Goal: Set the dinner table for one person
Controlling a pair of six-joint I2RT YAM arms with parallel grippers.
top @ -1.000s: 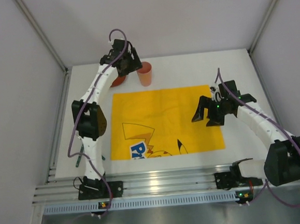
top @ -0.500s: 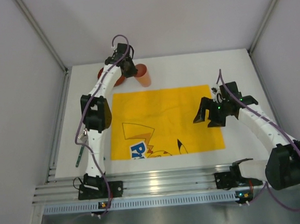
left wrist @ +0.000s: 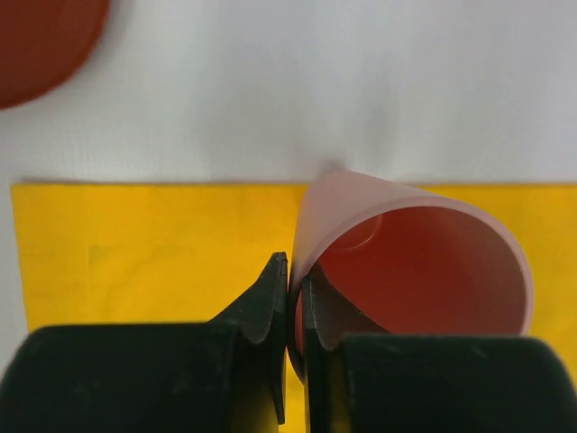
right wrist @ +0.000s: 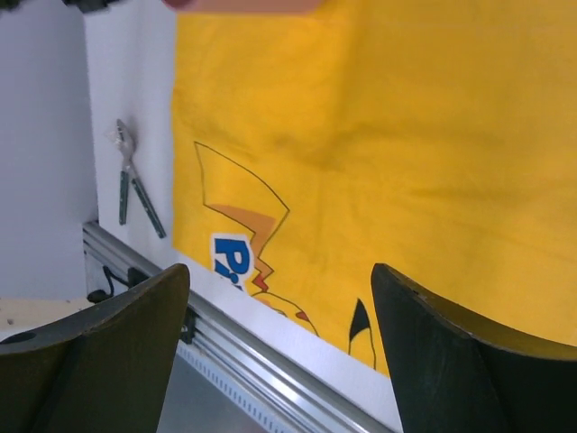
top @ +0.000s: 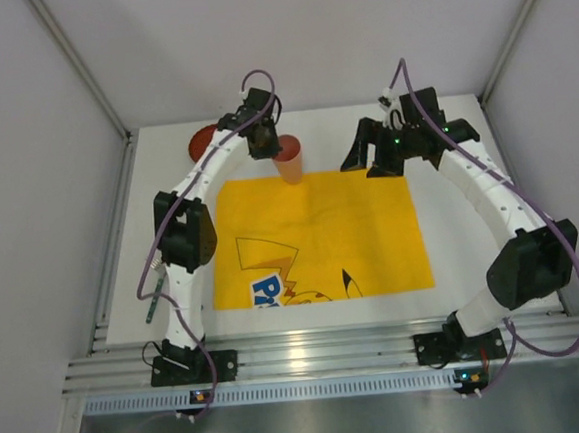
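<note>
The white dinner table (top: 328, 133) carries a yellow cartoon-printed cloth (top: 316, 234) in its middle. A salmon-pink cup (top: 288, 162) is at the cloth's far edge. My left gripper (top: 267, 146) is shut on the cup's wall. In the left wrist view one finger is inside the cup (left wrist: 415, 262) and the other outside, the left gripper (left wrist: 295, 271) pinching the near rim. A red plate (top: 203, 141) lies on the table at the back left, also in that view's corner (left wrist: 41, 36). My right gripper (top: 364, 162) hangs open and empty right of the cup.
Cutlery (top: 151, 303) lies by the table's left edge, and the right wrist view shows it (right wrist: 131, 185) beyond the cloth (right wrist: 361, 135). A silver rail (top: 300, 354) runs along the near edge. Grey walls close in the back and both sides.
My left gripper shut on the cup and moved it right, to the cloth's far edge. The right arm swung from the cloth's right side up to the far part of the table.
</note>
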